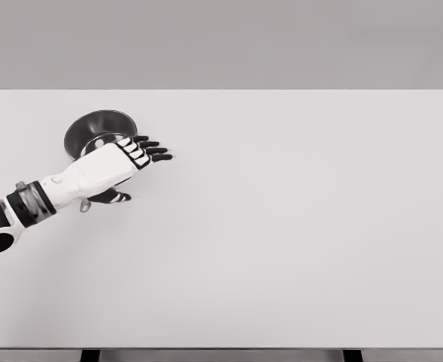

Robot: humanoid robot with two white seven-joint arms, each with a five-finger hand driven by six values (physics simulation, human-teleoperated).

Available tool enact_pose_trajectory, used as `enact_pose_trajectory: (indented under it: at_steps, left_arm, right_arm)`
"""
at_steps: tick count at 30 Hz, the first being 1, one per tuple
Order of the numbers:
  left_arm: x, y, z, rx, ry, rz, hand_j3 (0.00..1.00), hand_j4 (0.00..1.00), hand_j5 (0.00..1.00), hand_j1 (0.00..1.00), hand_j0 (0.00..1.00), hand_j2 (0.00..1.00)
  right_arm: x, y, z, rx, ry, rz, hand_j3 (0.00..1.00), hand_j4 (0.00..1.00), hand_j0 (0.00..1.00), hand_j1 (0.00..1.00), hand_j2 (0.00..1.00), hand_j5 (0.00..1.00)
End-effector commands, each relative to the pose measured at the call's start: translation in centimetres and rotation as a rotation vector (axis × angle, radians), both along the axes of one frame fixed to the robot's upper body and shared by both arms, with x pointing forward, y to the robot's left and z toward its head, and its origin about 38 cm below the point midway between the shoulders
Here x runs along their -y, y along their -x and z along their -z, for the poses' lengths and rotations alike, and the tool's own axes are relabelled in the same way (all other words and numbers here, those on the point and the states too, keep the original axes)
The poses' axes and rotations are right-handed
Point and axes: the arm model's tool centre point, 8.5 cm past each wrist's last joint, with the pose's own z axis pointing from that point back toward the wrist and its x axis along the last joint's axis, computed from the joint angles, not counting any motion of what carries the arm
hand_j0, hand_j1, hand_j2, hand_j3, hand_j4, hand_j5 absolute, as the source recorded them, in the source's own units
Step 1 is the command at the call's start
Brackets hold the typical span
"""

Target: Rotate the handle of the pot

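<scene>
A small pot (99,130) of shiny dark metal, round with a reflective inside, sits on the pale tabletop (297,226) near its far left part. The left hand (123,162) lies over the pot's near right side, hiding part of the rim; its black fingers (154,151) stretch out straight and slightly spread past the pot, gripping nothing, thumb tucked below. A small grey piece (possibly the handle's tip) pokes out under the wrist, nearer than the pot.
</scene>
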Motion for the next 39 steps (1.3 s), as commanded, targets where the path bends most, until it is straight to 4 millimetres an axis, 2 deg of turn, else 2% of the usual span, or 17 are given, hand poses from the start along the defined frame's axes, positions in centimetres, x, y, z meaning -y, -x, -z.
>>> enact_pose_trajectory:
  at_steps: [1,5,11,23,26,29,39]
  left_arm:
    - [-1.1,-0.3,-0.6,0.009,0.001,-0.027,1.00,1.00,1.00,1.00,1.00,1.00]
    - [-1.3,-0.3,-0.6,0.010,-0.002,-0.030,1.00,1.00,1.00,1.00,1.00,1.00]
    - [-2.7,-0.5,-1.4,0.026,-0.018,-0.053,1.00,1.00,1.00,1.00,1.00,1.00]
    - [-4.1,-0.2,-0.9,0.007,-0.035,-0.081,1.00,1.00,1.00,1.00,1.00,1.00]
    - [-4.8,-0.3,-0.9,0.004,-0.036,-0.098,1.00,1.00,1.00,1.00,1.00,1.00]
    - [-5.8,-0.5,-1.7,0.026,-0.037,-0.123,1.00,1.00,1.00,1.00,1.00,1.00]
    - [-7.9,-0.9,-1.7,0.019,-0.046,-0.179,1.00,1.00,1.00,1.00,1.00,1.00]
  right_arm:
    - [0.0,0.0,0.0,0.000,0.000,0.000,1.00,1.00,1.00,1.00,1.00,1.00]
    - [0.0,0.0,0.0,0.000,0.000,0.000,1.00,1.00,1.00,1.00,1.00,1.00]
    - [0.0,0.0,0.0,0.000,0.000,0.000,1.00,1.00,1.00,1.00,1.00,1.00]
    - [0.0,0.0,0.0,0.000,0.000,0.000,1.00,1.00,1.00,1.00,1.00,1.00]
    - [0.0,0.0,0.0,0.000,0.000,0.000,1.00,1.00,1.00,1.00,1.00,1.00]
    - [0.0,0.0,0.0,0.000,0.000,0.000,1.00,1.00,1.00,1.00,1.00,1.00]
    - [0.0,0.0,0.0,0.000,0.000,0.000,1.00,1.00,1.00,1.00,1.00,1.00]
